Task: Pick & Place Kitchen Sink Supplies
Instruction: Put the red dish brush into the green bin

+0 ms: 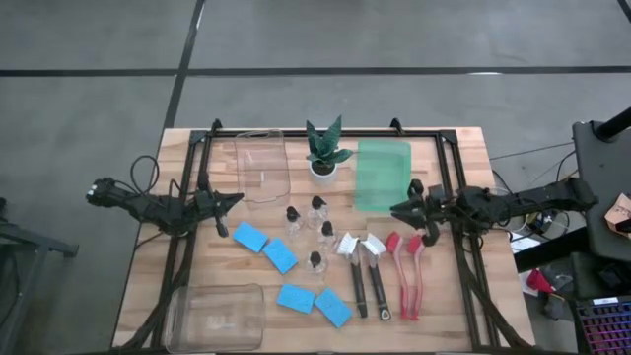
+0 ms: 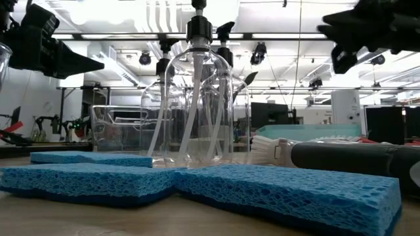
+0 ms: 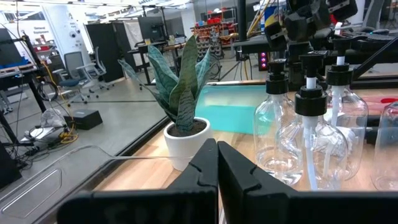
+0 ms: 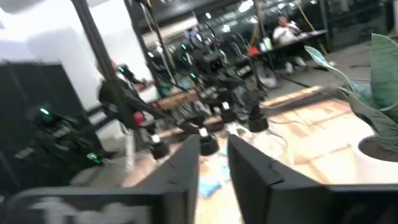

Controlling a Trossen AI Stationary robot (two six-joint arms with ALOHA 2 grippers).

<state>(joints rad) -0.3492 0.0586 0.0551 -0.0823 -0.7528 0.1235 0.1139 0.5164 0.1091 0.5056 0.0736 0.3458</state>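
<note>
Several blue sponges (image 1: 280,255) lie flat on the table's near middle. Several small clear bottles with black caps (image 1: 317,210) stand upright just beyond them. Two black brushes with white heads (image 1: 355,271) and two red brushes (image 1: 406,271) lie to the right of the bottles. My left gripper (image 1: 235,200) hovers shut at the left, above the table and short of the sponges; the left wrist view shows its fingers (image 3: 217,168) together. My right gripper (image 1: 397,210) hovers above the brush heads with a narrow gap between its fingers (image 4: 213,163). Neither touches anything.
A green plant in a white pot (image 1: 326,150) stands at the far middle. A green tray (image 1: 383,175) lies right of it and a clear tray (image 1: 261,168) left of it. Another clear tray (image 1: 217,318) sits at the near left corner.
</note>
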